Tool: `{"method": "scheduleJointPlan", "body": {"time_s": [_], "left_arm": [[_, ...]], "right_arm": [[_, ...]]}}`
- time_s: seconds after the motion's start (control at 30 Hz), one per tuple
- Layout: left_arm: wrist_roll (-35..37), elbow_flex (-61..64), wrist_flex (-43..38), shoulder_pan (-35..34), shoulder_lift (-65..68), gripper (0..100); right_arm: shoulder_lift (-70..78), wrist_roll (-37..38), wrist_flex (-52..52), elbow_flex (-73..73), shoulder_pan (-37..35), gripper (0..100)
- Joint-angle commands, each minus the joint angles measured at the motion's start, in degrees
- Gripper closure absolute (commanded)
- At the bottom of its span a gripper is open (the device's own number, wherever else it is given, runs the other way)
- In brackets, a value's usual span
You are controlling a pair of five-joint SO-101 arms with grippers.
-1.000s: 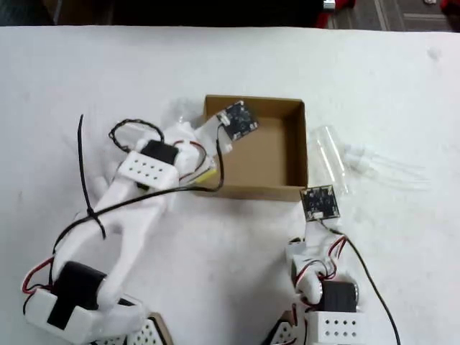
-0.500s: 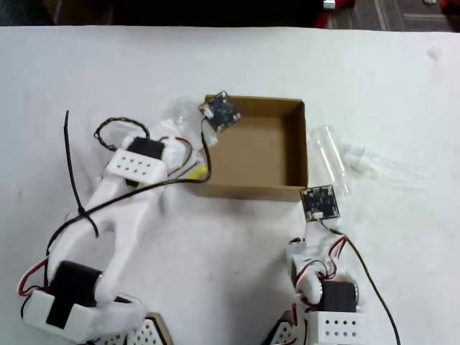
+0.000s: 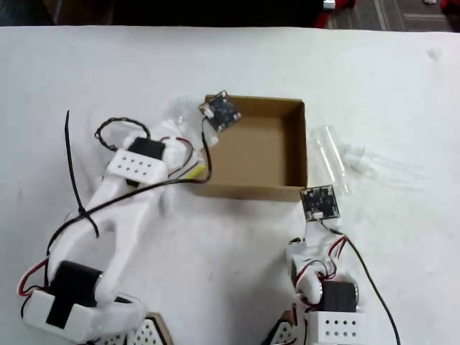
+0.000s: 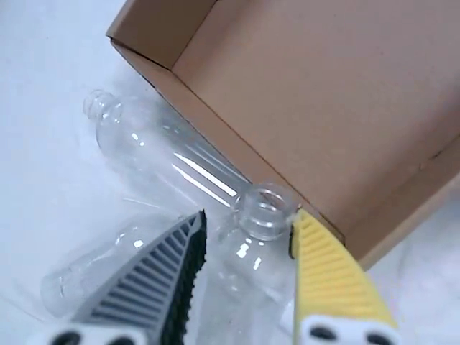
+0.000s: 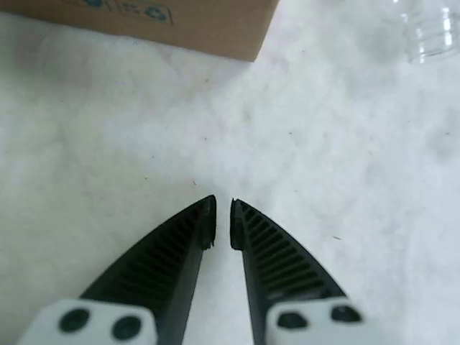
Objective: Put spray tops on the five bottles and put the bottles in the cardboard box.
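Note:
The open cardboard box sits mid-table, with no bottle showing inside it. My left gripper is open just outside the box's left wall, its grey and yellow fingers on either side of the neck of a clear capless bottle. Two more clear bottles lie beside it. Right of the box lie clear bottles and spray tops. My right gripper is shut, low over bare table near the box's front right corner.
The white tablecloth covers the whole table. A black cable loops along the left arm. The right arm's base stands at the front edge. A bottle mouth lies at the edge of the right wrist view.
The left arm has drawn back leftwards from over the box to its left wall, then held still. The right arm has not moved.

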Motion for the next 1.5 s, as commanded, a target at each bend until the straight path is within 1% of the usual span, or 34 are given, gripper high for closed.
{"method": "scheduleJointPlan", "body": {"time_s": [0.0, 0.17, 0.23, 0.37, 0.7, 0.77, 0.87, 0.93, 1.1, 1.2, 1.37, 1.47], "left_arm": [[0.7, -0.5, -0.1, 1.8, -0.2, 82], [0.7, -0.3, -0.1, 5.0, -0.2, 82], [0.4, 0.9, -1.6, 5.7, -0.2, 82], [0.4, 4.5, -6.9, 5.2, -0.2, 82], [0.4, 5.8, -7.3, 4.6, -0.4, 82], [0.4, 5.9, -7.1, 4.6, -0.7, 82], [0.4, 5.4, -4.7, 4.6, -0.8, 82], [0.4, 5.4, -4.1, 4.6, -0.8, 84], [0.4, 5.5, -4.1, 4.5, -0.7, 98], [0.4, 5.5, -4.1, 4.5, -0.7, 96], [0.7, 4.1, -3.6, 4.7, -1.3, 95], [0.8, -0.7, 2.1, 5.1, -3.6, 95]], "right_arm": [[-0.3, 0.4, 0.2, 0.4, 0.3, 97.5], [-0.3, 0.4, 0.2, 0.4, 0.3, 97.5], [-0.3, 0.4, 0.2, 0.4, 0.3, 97.5], [-0.3, 0.4, 0.2, 0.4, 0.3, 97.5], [-0.3, 0.4, 0.2, 0.4, 0.3, 97.5], [-0.3, 0.4, 0.2, 0.4, 0.3, 97.5], [-0.3, 0.4, 0.2, 0.4, 0.3, 97.5], [-0.3, 0.4, 0.2, 0.4, 0.3, 97.5], [-0.3, 0.4, 0.2, 0.4, 0.3, 97.5], [-0.3, 0.4, 0.2, 0.4, 0.3, 97.5], [-0.3, 0.4, 0.2, 0.4, 0.3, 97.5], [-0.3, 0.4, 0.2, 0.4, 0.3, 97.5]]}}
